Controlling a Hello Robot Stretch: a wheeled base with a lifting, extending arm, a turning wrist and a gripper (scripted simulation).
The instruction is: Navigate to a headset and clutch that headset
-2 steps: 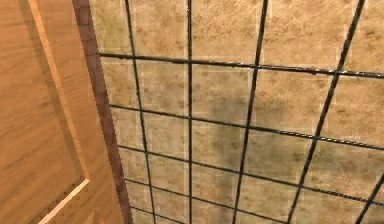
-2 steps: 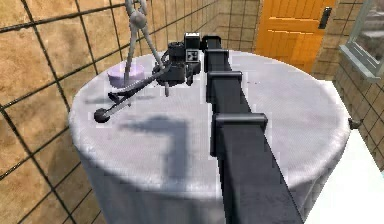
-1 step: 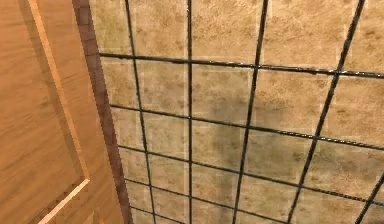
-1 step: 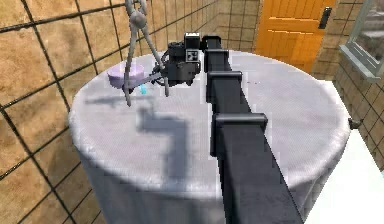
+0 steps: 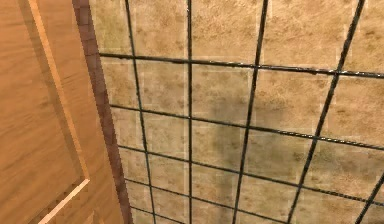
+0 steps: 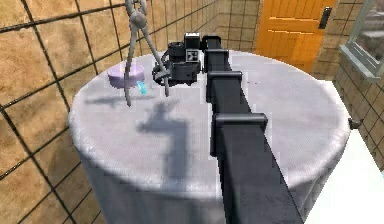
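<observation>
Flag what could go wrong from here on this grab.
1. Lavender thing lies near the table rim; a nudge could push it off.
2. Door and tiled wall look close ahead: little room to drive.

A home's tiled room — tan wall tiles (image 5: 250,100), wooden door (image 5: 40,110).
</observation>
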